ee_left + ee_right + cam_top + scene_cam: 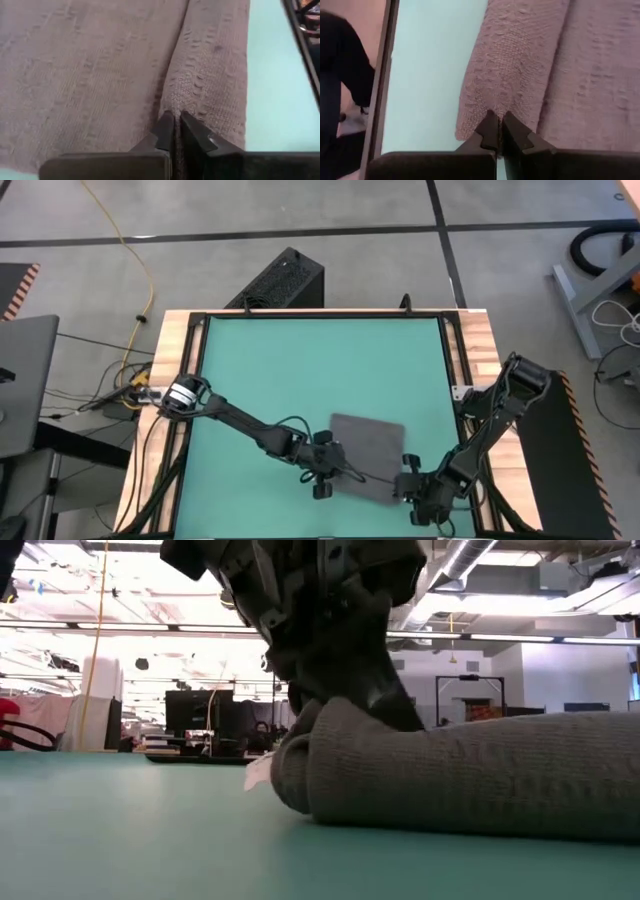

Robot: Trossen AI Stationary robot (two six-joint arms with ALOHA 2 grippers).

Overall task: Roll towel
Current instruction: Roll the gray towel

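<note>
Lying crosswise, towel near edge rolled

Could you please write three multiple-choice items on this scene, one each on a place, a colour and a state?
1. Where on the green mat does the towel lie?
A. far edge
B. near edge, right of centre
C. left corner

2. What colour is the towel?
A. dark grey
B. white
C. red

3. How does the left gripper stand?
A. wide open above the towel
B. off the mat
C. shut on the towel's rolled edge

Answers: 1 B, the high view shows it near the front edge; 2 A, plain in the high view; 3 C, its wrist view shows the fingertips pinched on the fold, as the right gripper is.
</note>
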